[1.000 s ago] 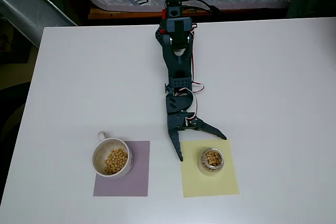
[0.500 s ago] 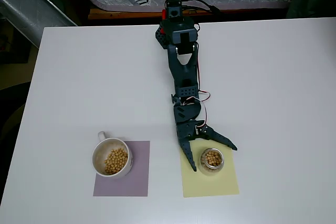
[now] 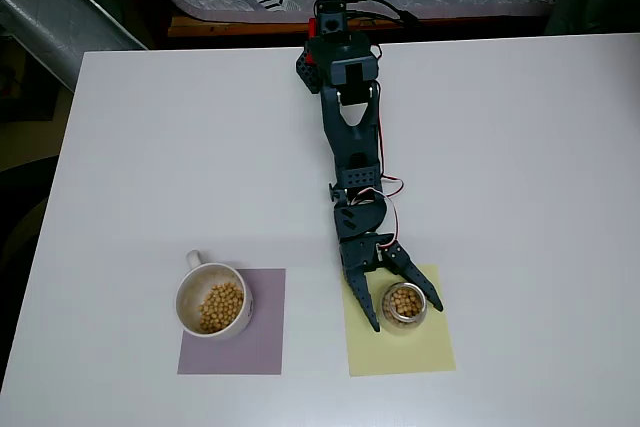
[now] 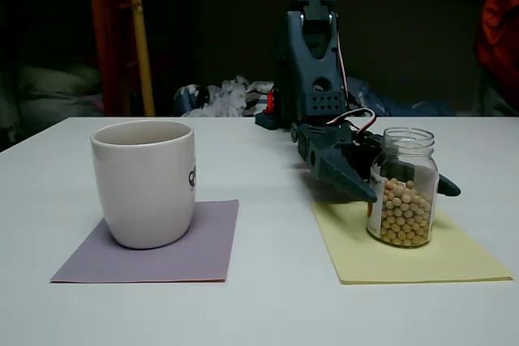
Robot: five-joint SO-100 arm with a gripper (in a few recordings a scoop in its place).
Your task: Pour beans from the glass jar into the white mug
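Clear glass jar [image 3: 405, 303], small and round with tan-yellow beans [image 3: 405, 301] inside, stands upright on a pale yellow paper square [image 3: 400, 342] at about 5 o'clock on my white counter [image 3: 520, 167] in the overhead view. I have the dark blue-grey fingers [image 3: 404, 305] spread around it, one tip at its 9 o'clock side and the other at its 3 o'clock; whether either touches the glass I cannot tell. At 7 o'clock, well apart, the round white ceramic mug [image 3: 211, 299] sits on a mauve paper square [image 3: 250, 347], already holding more beans [image 3: 220, 307].
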